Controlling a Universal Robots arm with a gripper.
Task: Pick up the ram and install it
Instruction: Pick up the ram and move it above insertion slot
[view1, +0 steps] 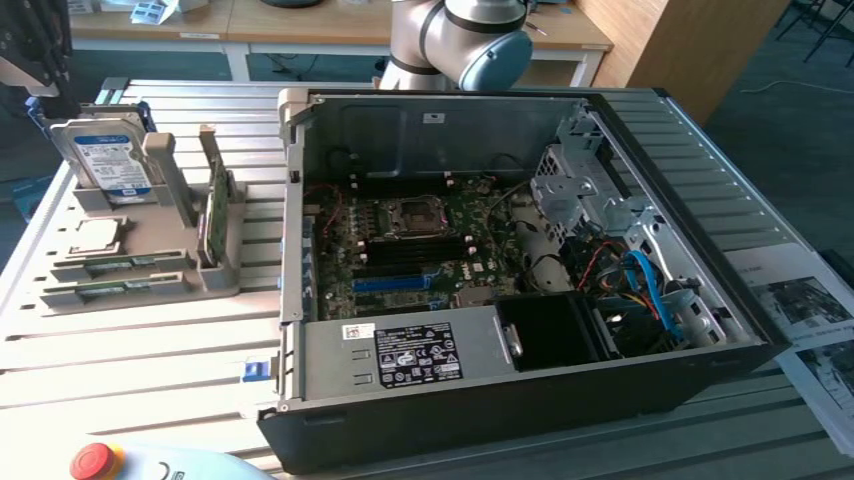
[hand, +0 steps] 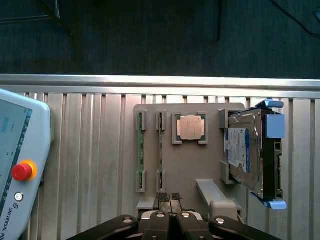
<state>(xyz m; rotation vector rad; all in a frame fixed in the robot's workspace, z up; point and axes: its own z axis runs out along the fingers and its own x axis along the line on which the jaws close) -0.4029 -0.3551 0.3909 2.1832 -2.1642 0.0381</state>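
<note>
Two ram sticks stand on edge in slots of a grey holder. In the exterior view they lie at the holder's front, and a green expansion card stands upright to their right. My gripper hangs high over the holder's edge, fingers pressed together with nothing between them. The open computer case shows its motherboard with dark memory slots.
On the holder also sit a silver processor chip and a hard drive with a blue-white label. A teach pendant with a red button lies on the ribbed metal table. The arm's joint rises behind the case.
</note>
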